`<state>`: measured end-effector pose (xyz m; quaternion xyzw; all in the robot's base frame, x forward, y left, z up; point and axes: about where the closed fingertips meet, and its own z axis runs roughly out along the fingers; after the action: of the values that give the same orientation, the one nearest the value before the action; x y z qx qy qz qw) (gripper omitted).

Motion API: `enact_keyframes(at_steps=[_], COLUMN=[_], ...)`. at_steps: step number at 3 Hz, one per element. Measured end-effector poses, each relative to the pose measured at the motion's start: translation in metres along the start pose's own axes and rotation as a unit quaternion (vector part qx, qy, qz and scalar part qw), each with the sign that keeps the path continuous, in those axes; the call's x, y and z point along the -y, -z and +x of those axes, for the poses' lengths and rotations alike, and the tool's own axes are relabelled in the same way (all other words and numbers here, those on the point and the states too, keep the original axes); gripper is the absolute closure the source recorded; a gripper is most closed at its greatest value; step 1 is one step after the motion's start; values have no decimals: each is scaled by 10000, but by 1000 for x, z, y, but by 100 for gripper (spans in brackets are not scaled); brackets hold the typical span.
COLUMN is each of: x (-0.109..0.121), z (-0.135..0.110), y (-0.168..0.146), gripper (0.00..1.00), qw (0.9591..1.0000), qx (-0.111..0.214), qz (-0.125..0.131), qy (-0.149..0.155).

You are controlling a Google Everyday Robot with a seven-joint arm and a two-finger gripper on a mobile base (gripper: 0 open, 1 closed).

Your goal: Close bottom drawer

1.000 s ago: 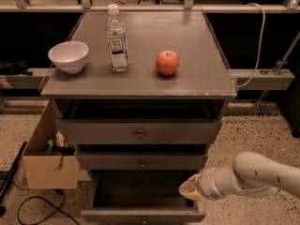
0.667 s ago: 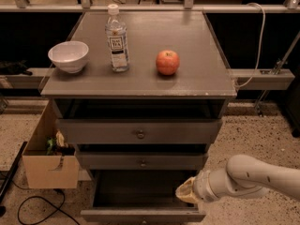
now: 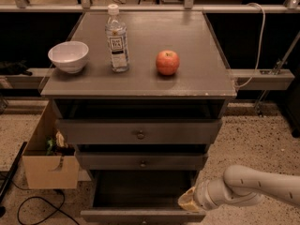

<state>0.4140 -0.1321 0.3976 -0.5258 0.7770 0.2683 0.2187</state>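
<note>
Here we are at the grey cabinet (image 3: 197, 50), all three drawers pulled out in steps, each one further than the one above. The bottom drawer (image 3: 131, 215) sits lowest and furthest out, its plain front panel right at the lower edge of the view and its dark inside open to the camera. The gripper (image 3: 188, 202) is down at that drawer's right front corner, its yellowish tip just above the front panel and at the drawer's right side, with the pale arm (image 3: 253, 186) reaching in from the right. Open or closed? Cannot tell from here, and nothing is seen in its hold. Above it, the middle drawer (image 3: 108, 161) with its small knob, then the top drawer (image 3: 103, 131) with a round metal knob. Up on the cabinet top, a white bowl (image 3: 68, 56) on the left, a clear water bottle (image 3: 116, 40) standing upright just beside it, and a red apple (image 3: 167, 62) near the middle, all apart from one another. On the floor to the left, a cardboard box (image 3: 47, 172) stands against the cabinet's side, and dark cables (image 3: 28, 207) trail in front of it.
</note>
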Motion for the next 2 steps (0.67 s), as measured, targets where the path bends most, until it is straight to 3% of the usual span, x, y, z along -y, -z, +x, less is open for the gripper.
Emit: enact_keyframes(at_steps=[1,2], x=[14,12], z=[27,29], y=[-34,-37], gripper=[100,100], qw=[9995,9994], qx=[74,95], qz=[-110,-122], qy=[-290,-302])
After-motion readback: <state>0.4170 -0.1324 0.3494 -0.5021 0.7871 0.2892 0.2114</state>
